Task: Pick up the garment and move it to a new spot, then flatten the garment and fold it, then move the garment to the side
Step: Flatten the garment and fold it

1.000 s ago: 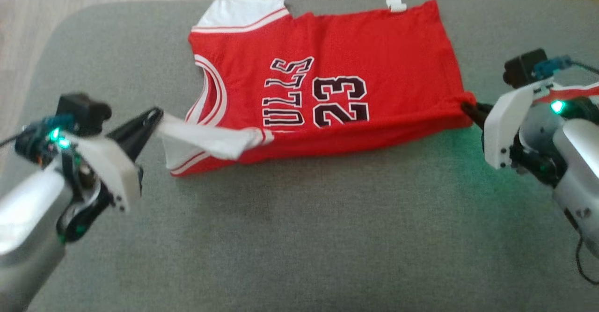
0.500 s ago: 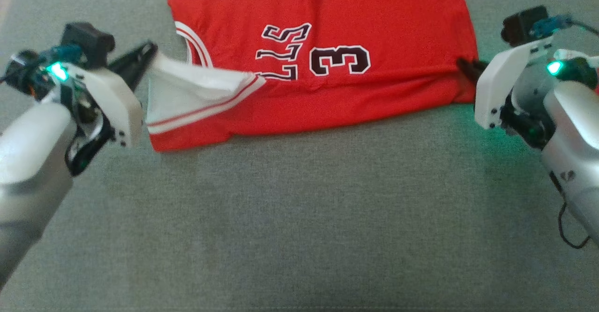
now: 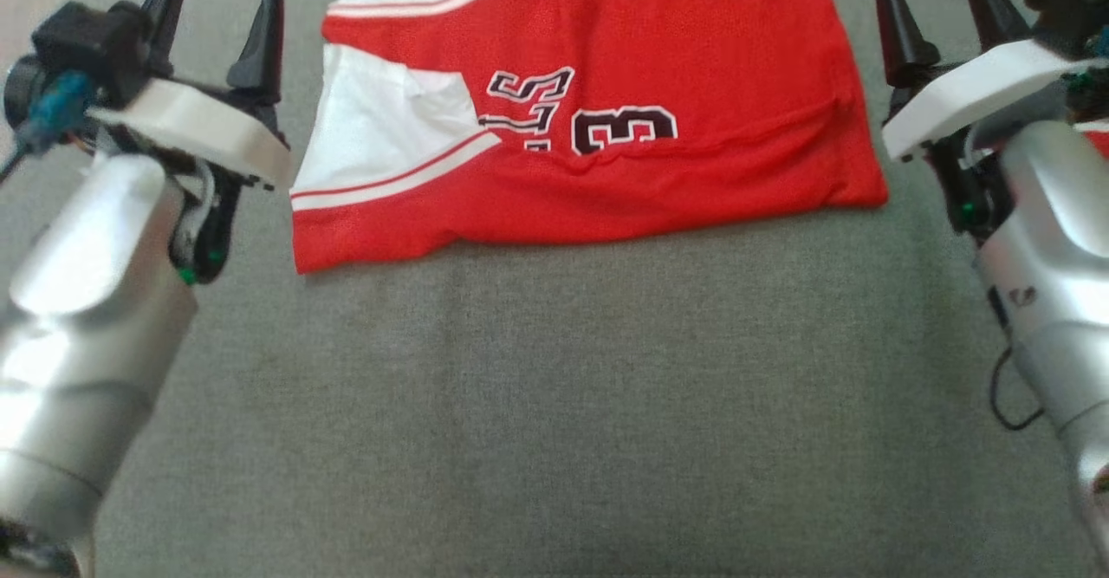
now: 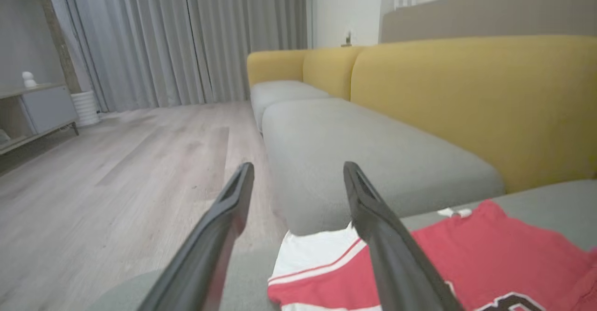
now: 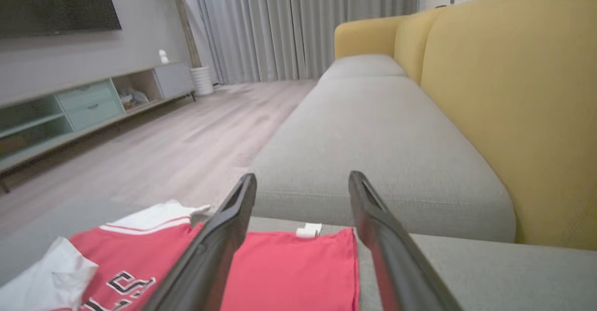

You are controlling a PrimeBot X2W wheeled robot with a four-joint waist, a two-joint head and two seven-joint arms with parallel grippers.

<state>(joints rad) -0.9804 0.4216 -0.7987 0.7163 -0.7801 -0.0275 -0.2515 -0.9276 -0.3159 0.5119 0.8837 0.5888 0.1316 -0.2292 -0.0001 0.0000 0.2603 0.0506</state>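
Both left gripper and right gripper fingers spread, empty, garment folded on grey cushion between

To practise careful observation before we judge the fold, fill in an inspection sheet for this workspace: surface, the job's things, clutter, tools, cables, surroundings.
Surface: grey fabric seat cushion, flat.
Job's things: red jersey lies on the cushion, its near edge folded up over part of the lettering and number, with a white shoulder panel turned onto the red.
Clutter: another red-and-white garment, partly seen behind the right arm.
Tools: left tool open, beside the jersey's shoulder end, holding nothing; right tool open, beside the hem end, holding nothing.
Cables: black cable loops beside the right forearm.
Surroundings: yellow backrest, wooden floor, grey curtains.
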